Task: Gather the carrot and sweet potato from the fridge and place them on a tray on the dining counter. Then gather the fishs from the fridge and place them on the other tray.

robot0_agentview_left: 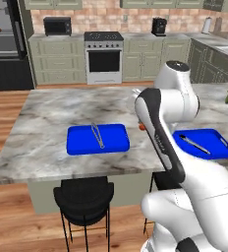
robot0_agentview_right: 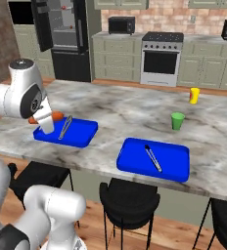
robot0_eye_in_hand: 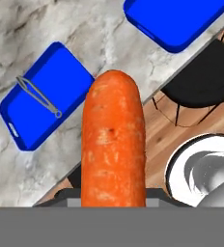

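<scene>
Trays first, reading left to right in the right base view: the near-left blue tray (robot0_agentview_right: 81,133) lies by the table's (robot0_agentview_right: 135,112) front-left edge with metal tongs (robot0_agentview_right: 65,127) on it, and a second blue tray (robot0_agentview_right: 171,163) with its own tongs (robot0_agentview_right: 152,158) lies further right along the front edge. Beyond that one stand a green cup (robot0_agentview_right: 177,120) and a yellow cup (robot0_agentview_right: 194,95). Far back at the left, the fridge (robot0_agentview_right: 61,39) stands with a door open.

The claw (robot0_agentview_right: 46,119) hangs high, short of the near-left tray, clamped on the carrot (robot0_eye_in_hand: 114,144); the hand view shows the orange root held between the fingers and pointing out over the table, both trays below it. A bit of orange shows beside the wrist in the right base view.

Judging by this, the step in hand is delivering the carrot to a tray. The next move calls for lowering it over bare tray floor clear of the tongs, then parting the fingers. The sweet potato and the fish would remain to be fetched from the fridge.
</scene>
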Robot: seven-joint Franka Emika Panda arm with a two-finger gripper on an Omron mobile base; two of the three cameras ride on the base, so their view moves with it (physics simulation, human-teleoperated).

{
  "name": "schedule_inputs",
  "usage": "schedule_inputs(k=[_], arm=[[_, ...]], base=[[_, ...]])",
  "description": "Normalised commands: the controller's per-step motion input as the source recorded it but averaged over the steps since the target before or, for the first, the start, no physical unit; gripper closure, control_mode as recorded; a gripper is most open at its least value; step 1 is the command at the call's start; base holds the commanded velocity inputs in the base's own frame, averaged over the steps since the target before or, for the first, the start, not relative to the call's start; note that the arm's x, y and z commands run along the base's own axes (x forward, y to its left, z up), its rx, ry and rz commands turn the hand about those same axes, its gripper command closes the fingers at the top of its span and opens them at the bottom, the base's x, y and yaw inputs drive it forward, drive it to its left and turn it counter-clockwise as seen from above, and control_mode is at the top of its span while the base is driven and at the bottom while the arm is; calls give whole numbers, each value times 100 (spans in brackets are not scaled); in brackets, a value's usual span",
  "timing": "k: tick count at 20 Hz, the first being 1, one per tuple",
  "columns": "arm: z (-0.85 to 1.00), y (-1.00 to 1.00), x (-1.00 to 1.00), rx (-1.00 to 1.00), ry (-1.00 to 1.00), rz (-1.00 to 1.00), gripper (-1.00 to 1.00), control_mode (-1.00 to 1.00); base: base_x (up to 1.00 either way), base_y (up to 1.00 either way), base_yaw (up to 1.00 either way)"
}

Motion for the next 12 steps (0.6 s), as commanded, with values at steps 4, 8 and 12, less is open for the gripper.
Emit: schedule_inputs(k=[4, 8, 12], arm=[[-50, 6, 59, -8, 17, 0, 100, -100], [-53, 3, 42, -10, 4, 0, 100, -100], [-59, 1, 10, -11, -11, 0, 100, -100]], base=[[0, 0, 0], [0, 0, 0], [0, 0, 0]])
